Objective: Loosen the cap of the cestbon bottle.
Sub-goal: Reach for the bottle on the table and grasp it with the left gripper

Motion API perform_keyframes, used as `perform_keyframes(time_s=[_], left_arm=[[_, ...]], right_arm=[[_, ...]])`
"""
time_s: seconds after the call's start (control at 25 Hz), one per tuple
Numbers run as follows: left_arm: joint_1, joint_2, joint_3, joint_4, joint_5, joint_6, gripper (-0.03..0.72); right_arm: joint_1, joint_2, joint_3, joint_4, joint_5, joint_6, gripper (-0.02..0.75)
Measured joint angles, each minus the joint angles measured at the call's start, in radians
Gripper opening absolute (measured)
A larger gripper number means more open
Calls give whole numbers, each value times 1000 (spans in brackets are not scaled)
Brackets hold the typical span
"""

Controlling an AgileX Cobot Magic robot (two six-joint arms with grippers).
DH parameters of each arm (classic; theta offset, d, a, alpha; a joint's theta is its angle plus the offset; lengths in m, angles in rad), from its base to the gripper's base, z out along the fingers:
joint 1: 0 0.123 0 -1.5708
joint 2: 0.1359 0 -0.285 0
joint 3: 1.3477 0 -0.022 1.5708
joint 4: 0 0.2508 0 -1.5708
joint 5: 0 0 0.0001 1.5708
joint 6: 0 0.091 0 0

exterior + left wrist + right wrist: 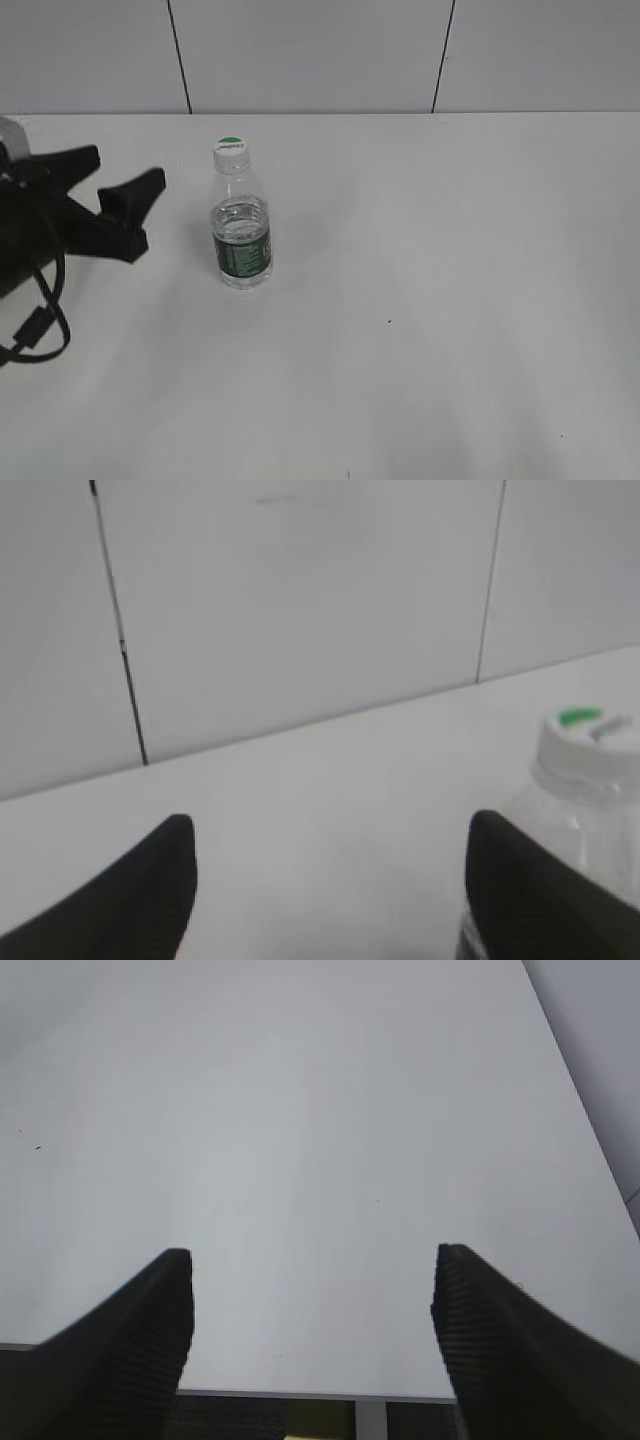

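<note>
The cestbon bottle (242, 240) stands upright on the white table, left of centre, clear with a dark green label band. Its cap (230, 151), white with a green top, sits on the neck. My left gripper (125, 170) is open and empty, a short way left of the bottle at about cap height. In the left wrist view the bottle (575, 840) and the cap (590, 742) show at the right edge, partly behind the right finger of the left gripper (330, 830). My right gripper (310, 1260) is open and empty over bare table; it is out of the exterior view.
The white table (420, 300) runs back to a grey panelled wall (320, 50). A black cable (40, 320) hangs from the left arm at the left edge. The right wrist view shows the table's near edge (300, 1395).
</note>
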Motion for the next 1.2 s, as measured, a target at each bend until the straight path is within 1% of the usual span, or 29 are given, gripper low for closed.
perform_keyframes(time_s=[0.24, 0.36, 0.48, 0.6, 0.68, 0.88, 1.2], left_arm=[[0, 157, 20, 150, -18, -3, 505], [0, 200, 22, 172, -22, -3, 511], [0, 239, 17, 169, -25, -3, 538], [0, 280, -17, 230, -25, -9, 574], [0, 304, -42, 274, -27, -33, 583], [-1, 346, -109, 284, -28, -82, 589], [-13, 354, -180, 319, -29, -92, 590]], right_arm=[[0, 0, 0, 0, 0, 0, 569], [0, 0, 0, 0, 0, 0, 569], [0, 0, 0, 0, 0, 0, 569], [0, 0, 0, 0, 0, 0, 569], [0, 0, 0, 0, 0, 0, 569], [0, 0, 0, 0, 0, 0, 569], [0, 0, 0, 0, 0, 0, 569]])
